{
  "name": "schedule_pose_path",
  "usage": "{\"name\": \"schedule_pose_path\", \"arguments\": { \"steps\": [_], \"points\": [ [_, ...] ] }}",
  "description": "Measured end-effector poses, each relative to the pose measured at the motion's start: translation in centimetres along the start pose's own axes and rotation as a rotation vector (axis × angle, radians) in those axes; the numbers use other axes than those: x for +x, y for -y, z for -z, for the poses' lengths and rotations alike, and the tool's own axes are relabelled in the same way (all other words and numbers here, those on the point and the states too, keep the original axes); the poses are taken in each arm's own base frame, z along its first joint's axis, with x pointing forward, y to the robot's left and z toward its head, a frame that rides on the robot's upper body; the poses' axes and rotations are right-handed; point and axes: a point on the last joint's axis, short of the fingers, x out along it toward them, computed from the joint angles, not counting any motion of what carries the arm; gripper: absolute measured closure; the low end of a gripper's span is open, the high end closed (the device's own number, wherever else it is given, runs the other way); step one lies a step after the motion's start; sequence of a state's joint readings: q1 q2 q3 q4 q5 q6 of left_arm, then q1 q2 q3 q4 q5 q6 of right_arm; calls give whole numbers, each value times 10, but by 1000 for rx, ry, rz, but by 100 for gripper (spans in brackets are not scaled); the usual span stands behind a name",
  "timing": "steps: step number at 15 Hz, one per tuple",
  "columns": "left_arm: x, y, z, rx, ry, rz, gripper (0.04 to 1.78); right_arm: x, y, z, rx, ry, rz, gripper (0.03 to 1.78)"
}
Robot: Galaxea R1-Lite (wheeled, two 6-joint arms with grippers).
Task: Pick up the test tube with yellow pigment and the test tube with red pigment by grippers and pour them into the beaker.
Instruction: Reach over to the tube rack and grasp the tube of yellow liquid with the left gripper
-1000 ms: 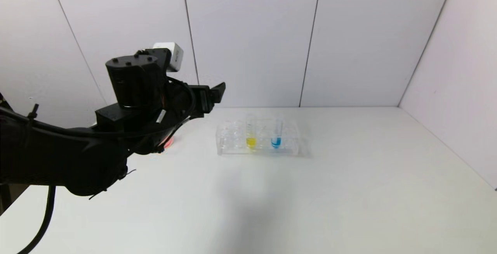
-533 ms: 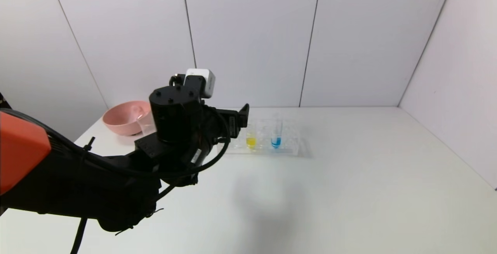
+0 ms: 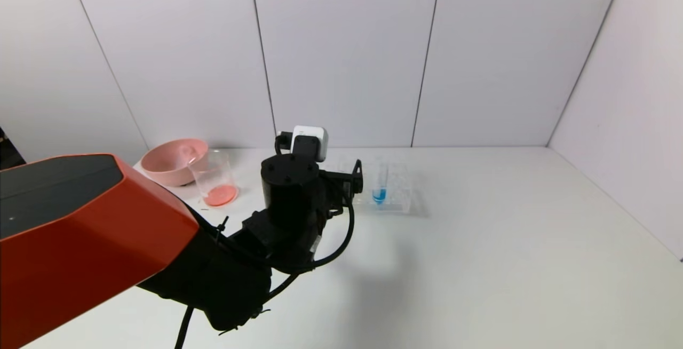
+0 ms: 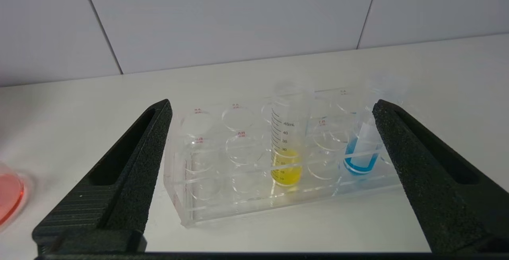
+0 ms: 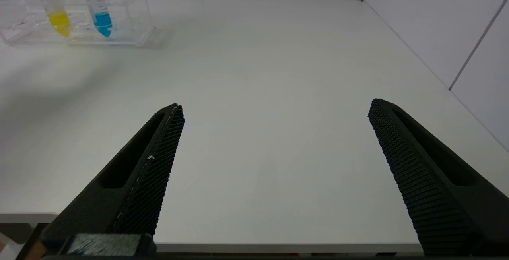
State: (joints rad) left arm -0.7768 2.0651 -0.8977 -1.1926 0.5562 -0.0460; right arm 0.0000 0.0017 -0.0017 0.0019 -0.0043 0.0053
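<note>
My left arm reaches forward and low over the table, its orange upper segment near my head and the black wrist angled toward the clear tube rack. My left claw is released, its two black fingers spread wide with nothing between them, hovering just in front of the rack and framing it without touching.

The test tube with yellow pigment stands upright in a middle hole of the rack's front row, long axis vertical, rounded bottom down with the yellow liquid pooled there and its open mouth pointing up. A tube with blue liquid stands in the same rack to its right, leaning slightly.

The beaker stands upright on the table well to the left of the rack, a shallow layer of red-orange liquid in its bottom, just beside a pink bowl.

My right claw is also released, fingers wide apart, hanging over the near right edge of the table, well away from the rack.
</note>
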Motion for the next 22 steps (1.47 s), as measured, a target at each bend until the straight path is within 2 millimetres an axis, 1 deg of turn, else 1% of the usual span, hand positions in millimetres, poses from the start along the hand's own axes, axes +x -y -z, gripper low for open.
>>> {"name": "schedule_pose_path", "arguments": {
  "steps": [2, 5, 8, 14, 18, 22],
  "points": [
    [7, 4, 11, 10, -15, -1, 6, 0, 0, 0, 0, 0, 0, 11],
    [18, 10, 20, 17, -24, -2, 6, 0, 0, 0, 0, 0, 0, 11],
    [30, 11, 27, 23, -33, -15, 6, 0, 0, 0, 0, 0, 0, 11],
    [55, 3, 33, 31, -42, -57, 6, 0, 0, 0, 0, 0, 0, 11],
    [64, 2, 37, 32, -43, -68, 6, 0, 0, 0, 0, 0, 0, 11],
    [69, 4, 39, 31, -42, -67, 6, 0, 0, 0, -1, 0, 0, 11]
  ]
}}
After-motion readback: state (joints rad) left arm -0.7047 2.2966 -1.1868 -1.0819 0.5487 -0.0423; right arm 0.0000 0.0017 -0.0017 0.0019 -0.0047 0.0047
